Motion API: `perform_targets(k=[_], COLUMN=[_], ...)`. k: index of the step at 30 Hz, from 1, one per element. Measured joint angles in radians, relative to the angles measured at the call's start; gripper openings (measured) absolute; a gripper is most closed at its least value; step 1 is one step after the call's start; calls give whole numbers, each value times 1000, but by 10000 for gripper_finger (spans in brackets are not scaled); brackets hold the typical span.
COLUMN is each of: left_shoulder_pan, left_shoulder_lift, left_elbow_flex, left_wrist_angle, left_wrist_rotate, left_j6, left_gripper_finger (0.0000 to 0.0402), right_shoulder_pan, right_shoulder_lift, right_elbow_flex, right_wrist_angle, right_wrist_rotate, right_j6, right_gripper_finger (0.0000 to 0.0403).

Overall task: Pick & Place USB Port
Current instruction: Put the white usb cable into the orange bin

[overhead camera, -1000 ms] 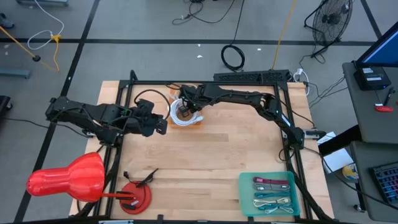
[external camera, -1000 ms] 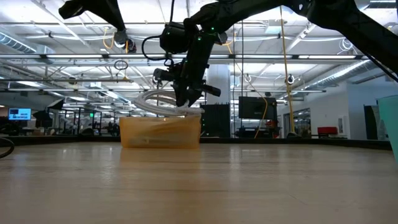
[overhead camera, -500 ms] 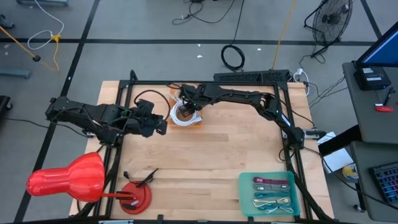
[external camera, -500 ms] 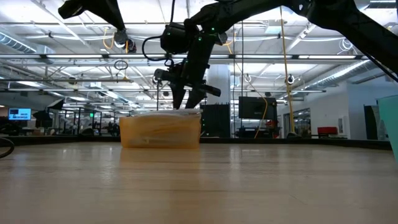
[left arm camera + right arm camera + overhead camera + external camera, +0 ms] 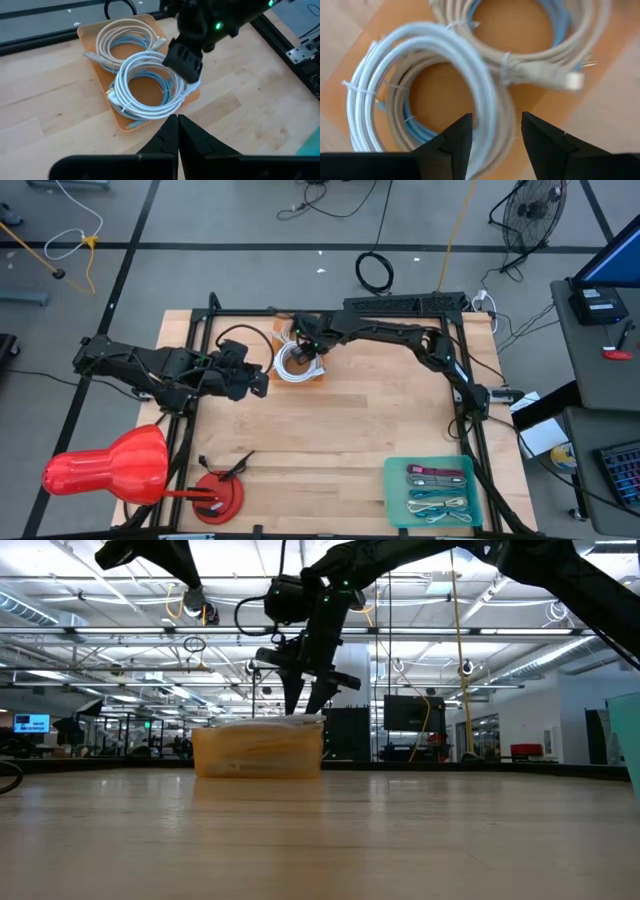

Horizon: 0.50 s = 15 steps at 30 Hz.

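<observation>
Progress looks partial: several coiled cables, white, beige and blue, lie in the orange tray point(image 5: 297, 360) near the worktop's far edge, while other cables rest in the green tray point(image 5: 437, 491) at the near right corner. Which tray is the source I cannot tell, so how much is left is a guess.

Going left to right: a red lamp-like object point(image 5: 110, 465) overhangs the near left corner, with a red round base point(image 5: 217, 495) beside it. The left gripper point(image 5: 258, 382) waits with fingers pressed together, holding nothing, just left of the orange tray. The right gripper point(image 5: 308, 700) hangs above that tray, fingers spread and empty, the nearer coil lying loose beneath them.

Room: the middle of the worktop is bare wood, giving a free path between the trays. The black frame rails point(image 5: 470, 430) along the left, far and right edges limit sideways swings.
</observation>
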Motion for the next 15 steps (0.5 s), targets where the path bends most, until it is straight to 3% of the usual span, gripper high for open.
perform_targets(k=[7,11,15], left_shoulder_pan=[19,32,40], left_shoulder_lift=[0,0,0], left_elbow_flex=[0,0,0], left_wrist_angle=[0,0,0], left_wrist_rotate=[-11,-11,-11], left_j6=[10,31,45], left_gripper_finger=[12,3,12], right_shoulder_pan=[-56,-75,1], right_shoulder_lift=[-79,-123,-139], right_elbow_flex=[0,2,1], right_wrist_angle=[47,141,117], right_wrist_rotate=[-32,-315,-498], right_j6=[-14,-12,-54], right_gripper_finger=[162,139,65])
